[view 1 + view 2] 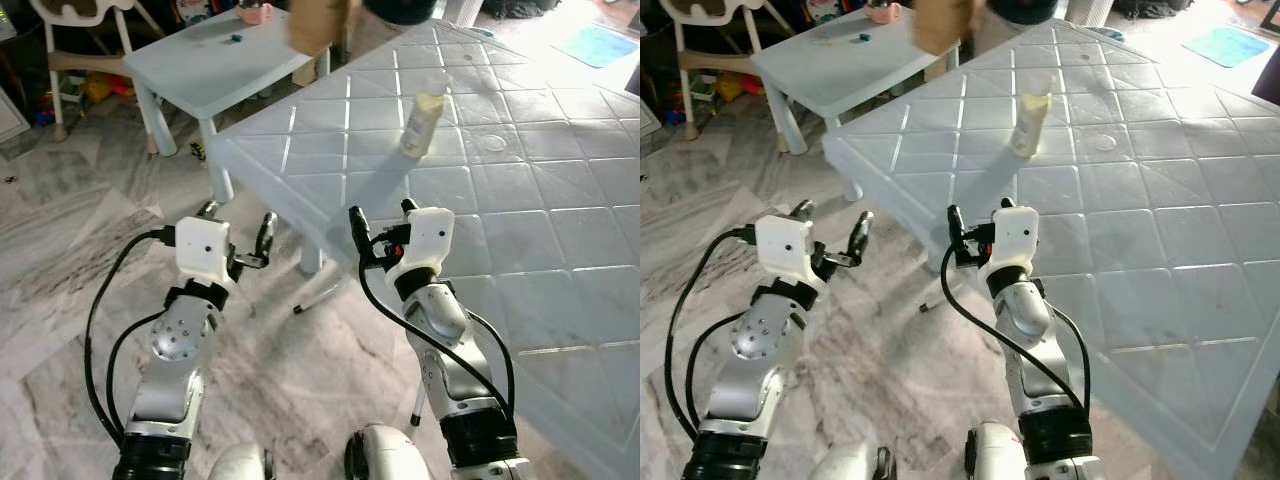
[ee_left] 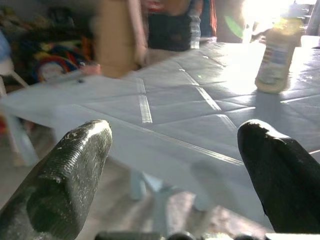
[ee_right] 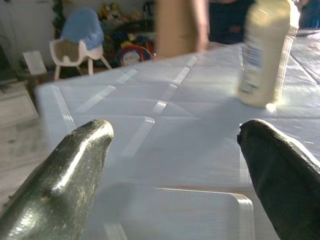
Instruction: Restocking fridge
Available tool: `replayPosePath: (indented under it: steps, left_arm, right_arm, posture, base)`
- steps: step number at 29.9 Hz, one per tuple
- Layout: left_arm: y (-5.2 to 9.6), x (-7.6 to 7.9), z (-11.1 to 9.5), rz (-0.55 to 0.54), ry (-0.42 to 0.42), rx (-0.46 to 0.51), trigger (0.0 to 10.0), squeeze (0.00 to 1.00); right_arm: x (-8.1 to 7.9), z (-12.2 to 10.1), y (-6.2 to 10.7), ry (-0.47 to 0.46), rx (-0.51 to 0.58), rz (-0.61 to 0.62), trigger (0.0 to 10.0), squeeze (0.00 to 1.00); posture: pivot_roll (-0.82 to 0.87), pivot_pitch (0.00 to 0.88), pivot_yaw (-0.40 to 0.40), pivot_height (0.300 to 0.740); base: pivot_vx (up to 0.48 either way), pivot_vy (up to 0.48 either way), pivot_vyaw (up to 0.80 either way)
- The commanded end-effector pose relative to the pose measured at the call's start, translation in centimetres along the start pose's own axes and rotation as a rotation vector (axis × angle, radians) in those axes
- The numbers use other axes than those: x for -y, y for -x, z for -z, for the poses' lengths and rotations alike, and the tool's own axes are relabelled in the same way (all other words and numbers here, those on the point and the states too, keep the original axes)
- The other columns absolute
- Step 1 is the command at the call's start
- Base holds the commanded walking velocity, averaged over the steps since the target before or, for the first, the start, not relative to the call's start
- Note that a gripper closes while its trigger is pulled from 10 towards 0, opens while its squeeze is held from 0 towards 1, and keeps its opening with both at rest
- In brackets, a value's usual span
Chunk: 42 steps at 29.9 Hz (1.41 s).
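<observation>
Pale bottle (image 1: 422, 124) upright on the big white table (image 1: 520, 230), well in from the near edge, cream-coloured with a label (print unreadable). Right gripper (image 1: 381, 222) raised at the table's near edge, fingers spread wide, nothing between them, bottle ahead and apart. Left gripper (image 1: 238, 226) up beside it over the marble floor (image 1: 70, 250), off the table's corner, fingers likewise spread and empty. Smaller white table (image 1: 215, 65) beyond, blurred person (image 1: 322, 22) standing at the far side.

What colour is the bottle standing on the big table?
The bottle is creamy pale yellow with a label on its side; the right wrist view shows it best.
</observation>
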<state>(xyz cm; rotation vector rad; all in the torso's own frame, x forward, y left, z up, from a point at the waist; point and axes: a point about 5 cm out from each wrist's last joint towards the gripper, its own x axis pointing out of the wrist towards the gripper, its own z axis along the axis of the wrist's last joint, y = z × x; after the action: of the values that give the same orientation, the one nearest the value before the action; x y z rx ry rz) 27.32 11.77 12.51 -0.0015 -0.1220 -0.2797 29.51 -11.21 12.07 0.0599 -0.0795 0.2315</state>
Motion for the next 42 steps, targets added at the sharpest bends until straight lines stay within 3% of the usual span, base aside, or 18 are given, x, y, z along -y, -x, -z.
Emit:
replayPosePath:
  steps: [1,8,15,19,21,31,42]
  left_arm:
    - [0.0,-0.3,-0.4,0.000,-0.010,0.007,10.0,0.00]
    - [-0.1,-0.2,-0.4,0.005,-0.005,0.007,10.0,0.00]
    - [0.2,-1.9,-1.0,-0.076,-0.123,0.018,10.0,0.00]
    - [1.4,-3.0,-0.5,-0.123,-0.142,-0.015,10.0,0.00]
    - [2.6,-3.7,0.5,-0.157,-0.144,-0.049,10.0,0.00]
    - [2.4,-2.7,0.5,-0.135,-0.127,-0.047,10.0,0.00]
    - [2.3,-2.1,0.4,-0.063,-0.139,-0.050,10.0,0.00]
  right_arm:
    - [-0.1,-0.6,-0.1,0.005,0.031,0.000,10.0,0.00]
    - [0.1,-0.9,-0.3,0.052,0.057,0.013,10.0,0.00]
    - [0.9,-2.0,-0.7,0.105,0.097,0.034,10.0,0.00]
    - [1.6,-2.6,-0.6,0.156,0.127,0.080,10.0,0.00]
    - [2.8,-3.1,-0.5,0.215,0.146,0.144,10.0,0.00]
    - [4.4,-5.4,-2.5,0.291,0.218,0.238,10.0,0.00]
    - [6.3,-7.9,-6.0,0.239,0.248,0.273,10.0,0.00]
  posture:
    - [0.04,0.122,0.019,0.740]
    - [0.05,0.120,0.016,0.740]
    - [0.07,0.144,0.020,0.740]
    - [0.08,0.155,0.020,0.740]
    - [0.07,0.153,0.022,0.740]
    - [0.08,0.153,0.037,0.740]
    - [0.10,0.170,0.063,0.740]
  base:
    - [0.412,0.244,-0.80]
    - [0.385,0.286,-0.34]
    - [0.092,0.102,0.00]
    - [0.000,0.000,0.00]
    - [0.000,0.000,0.00]
    - [0.000,0.000,0.00]
    - [0.000,0.000,0.00]
